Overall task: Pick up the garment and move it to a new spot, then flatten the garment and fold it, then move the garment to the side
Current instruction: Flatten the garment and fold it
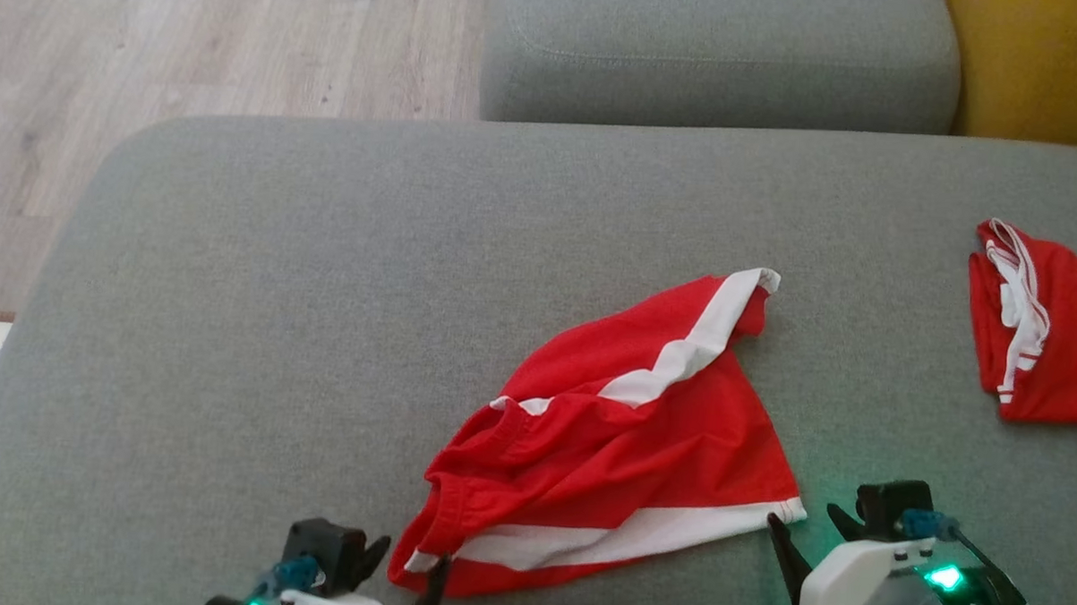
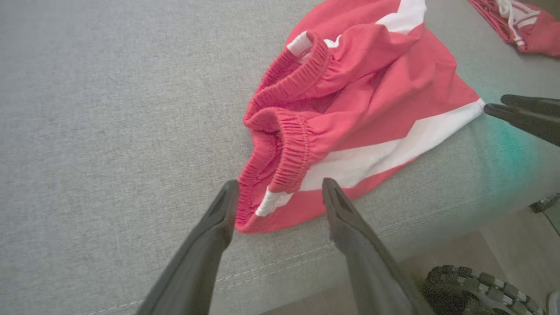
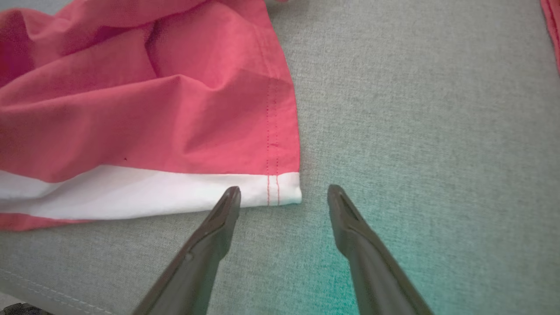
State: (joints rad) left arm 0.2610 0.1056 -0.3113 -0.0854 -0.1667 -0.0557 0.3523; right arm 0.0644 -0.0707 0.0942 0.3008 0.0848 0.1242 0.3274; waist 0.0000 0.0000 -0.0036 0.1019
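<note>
The red-and-white garment (image 1: 624,431) lies crumpled near the grey cushion's (image 1: 278,329) front edge. The left wrist view shows its ribbed waistband (image 2: 302,148) by the spread left gripper (image 2: 280,183). The right gripper (image 3: 284,190), also spread, faces the stitched hem corner (image 3: 280,188). A second red garment (image 1: 1039,329) is cut off.

Bright, soft, even light with faint shadows. A green glow tints the grey fabric cushion (image 3: 288,267) at near right. Wrist views look slightly soft.

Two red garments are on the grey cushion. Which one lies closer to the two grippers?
The crumpled red shorts with broad white stripes, right before the left gripper and right gripper. The other red garment lies apart, far right.
</note>
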